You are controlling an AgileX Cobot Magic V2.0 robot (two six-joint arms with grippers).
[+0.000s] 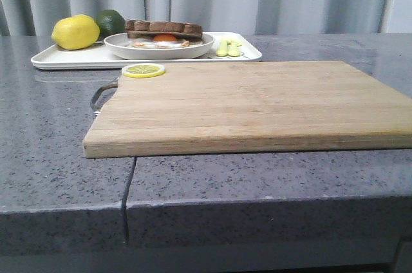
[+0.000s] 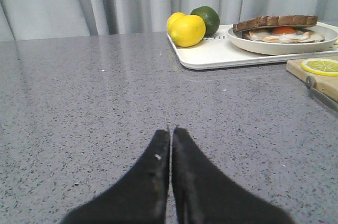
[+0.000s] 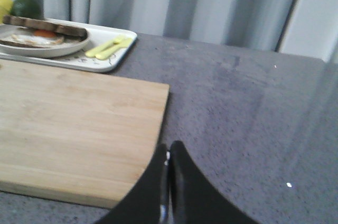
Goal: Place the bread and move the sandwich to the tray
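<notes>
Left claw [image 2: 170, 131]: fingers pressed together, holding nothing, low over bare grey table [image 2: 79, 102], pointing across it toward the tray [image 2: 211, 55]. Right claw [image 3: 169, 147]: fingers likewise together, empty, low above the near corner of the wooden cutting board [image 3: 68, 123]. Neither arm shows in the front view. Sandwich [image 1: 163, 33], with the bread slice on top over the egg, sits on the round white plate [image 1: 158, 51], which rests on the tray at the table's far side. Lemon slice [image 1: 143, 71] lies on the board's far-left corner.
</notes>
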